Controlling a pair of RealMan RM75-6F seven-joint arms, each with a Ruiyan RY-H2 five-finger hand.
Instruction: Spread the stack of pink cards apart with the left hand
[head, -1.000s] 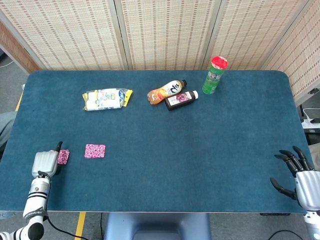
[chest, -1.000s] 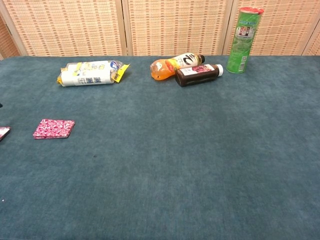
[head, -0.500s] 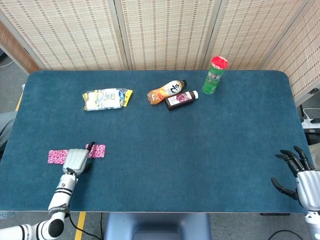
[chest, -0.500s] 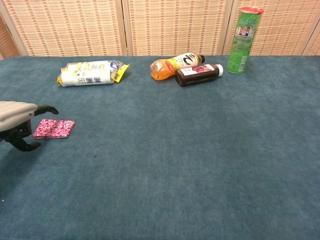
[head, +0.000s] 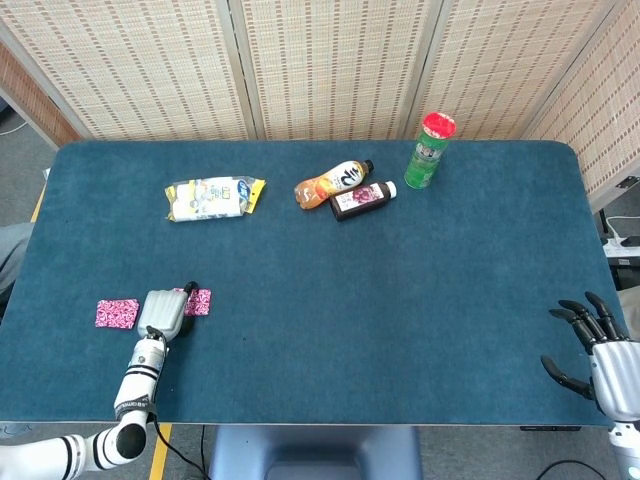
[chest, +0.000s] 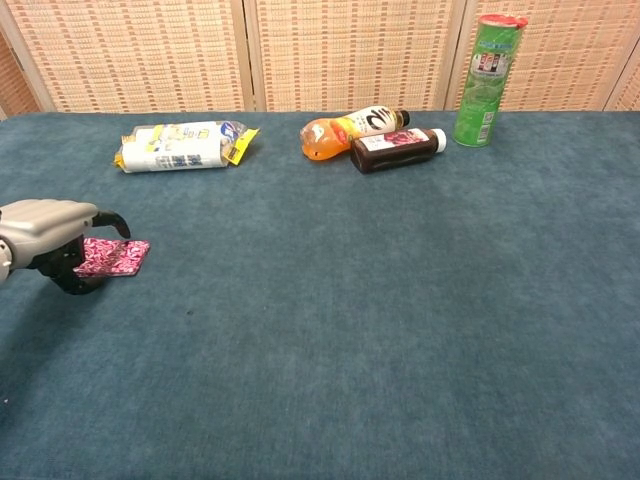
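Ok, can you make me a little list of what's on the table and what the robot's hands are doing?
left hand: over the card stack, contact unclear
card stack: partly under that hand
loose pink card: lying apart, to its left
right hand: fingers apart, holding nothing
snack bag: lying flat
orange bottle: on its side
dark bottle: on its side
green can: upright

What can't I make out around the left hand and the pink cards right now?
- Head view: the left hand covers part of the pink stack; contact underneath is hidden.
- Chest view: the frame's left edge cuts off that hand, and the separated pink card lies out of frame.
- Stack card count: too small in both views.
- Right hand: absent from chest view, partly cropped in head view.
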